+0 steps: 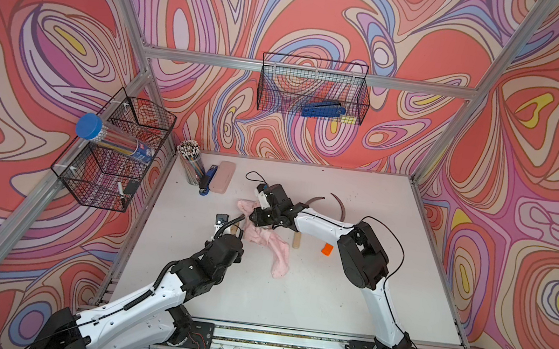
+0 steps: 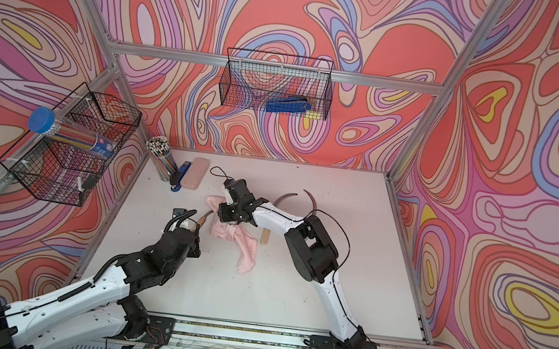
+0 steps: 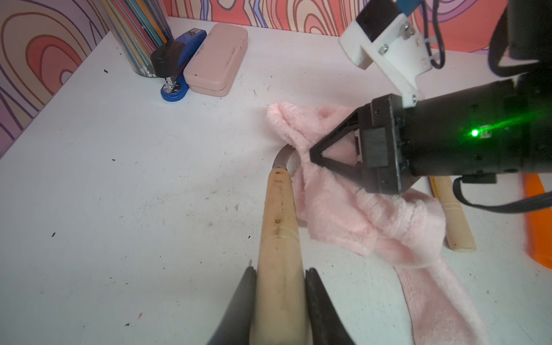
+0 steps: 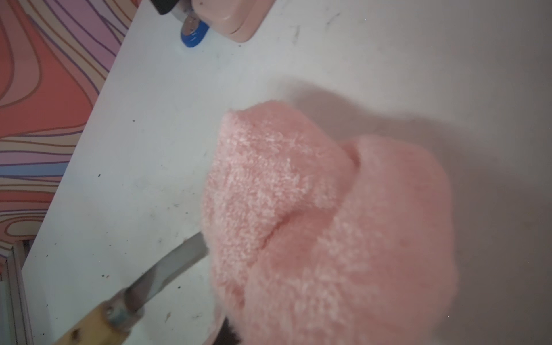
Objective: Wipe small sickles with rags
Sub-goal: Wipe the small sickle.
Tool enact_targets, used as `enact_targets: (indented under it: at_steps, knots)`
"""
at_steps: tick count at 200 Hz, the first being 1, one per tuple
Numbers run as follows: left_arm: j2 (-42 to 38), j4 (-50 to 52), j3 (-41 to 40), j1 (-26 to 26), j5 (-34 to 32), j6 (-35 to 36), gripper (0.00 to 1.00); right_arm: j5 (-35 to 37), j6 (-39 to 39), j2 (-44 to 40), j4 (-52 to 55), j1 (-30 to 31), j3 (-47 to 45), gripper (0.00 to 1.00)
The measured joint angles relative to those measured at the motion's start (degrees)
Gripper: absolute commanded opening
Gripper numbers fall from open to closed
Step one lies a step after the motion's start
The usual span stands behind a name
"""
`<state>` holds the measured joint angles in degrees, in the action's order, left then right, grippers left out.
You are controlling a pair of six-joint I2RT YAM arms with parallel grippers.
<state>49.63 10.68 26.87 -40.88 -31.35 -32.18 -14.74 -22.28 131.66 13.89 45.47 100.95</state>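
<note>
Both arms bent inward, left gripper (image 3: 280, 271) and right gripper (image 3: 315, 156) tightly closed.

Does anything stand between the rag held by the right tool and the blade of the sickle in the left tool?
Nothing visible does. The rag drapes over the blade, pinched by the right tool; the left tool clamps the wooden handle.

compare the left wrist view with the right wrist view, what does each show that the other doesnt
Only the left wrist view: the left gripper shut on the held sickle by its wooden handle, the right gripper pinching the rag, plus a second wooden handle, an orange handle and the pencil cup.
Only the right wrist view: the blade close up, its flat face disappearing under the rag.
Both: rag, held sickle, pink case, blue stapler, white table.
</note>
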Motion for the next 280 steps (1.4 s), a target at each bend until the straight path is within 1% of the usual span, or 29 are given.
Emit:
enact_targets:
  at_steps: [31,60,79,148,178,215,237,280]
  knots:
    - [0.0,0.33,0.0,0.0,-0.68,-0.22,0.0,2.29,0.68,-1.25,-0.39,3.34,-0.98,0.0]
    - [0.0,0.24,0.0,0.02,-0.68,-0.22,0.0,1.29,0.79,-5.33,-1.03,4.39,-4.61,0.0]
    - [0.0,0.24,0.0,0.02,-0.72,-0.22,0.0,1.29,0.81,-6.8,-1.11,4.76,-5.57,0.0]
    - [0.02,0.24,0.0,0.02,-0.7,-0.22,0.0,1.73,1.38,-6.54,-0.81,4.72,-5.2,0.0]
    - [-0.04,0.26,0.0,0.13,-1.05,-0.22,0.0,0.55,1.36,-2.6,-0.15,3.19,-0.72,0.0]
    - [-0.07,0.28,-0.11,0.31,-0.63,-0.48,0.0,-2.38,0.24,3.54,-0.63,-1.55,2.4,0.0]
    - [-0.07,0.2,-0.2,0.33,0.22,-0.55,0.0,-4.57,-0.02,4.02,-0.48,-3.19,2.43,0.0]
    - [-0.09,-0.11,-0.35,0.33,0.74,-0.66,0.0,-5.01,-0.04,3.76,-0.63,-3.93,1.38,0.0]
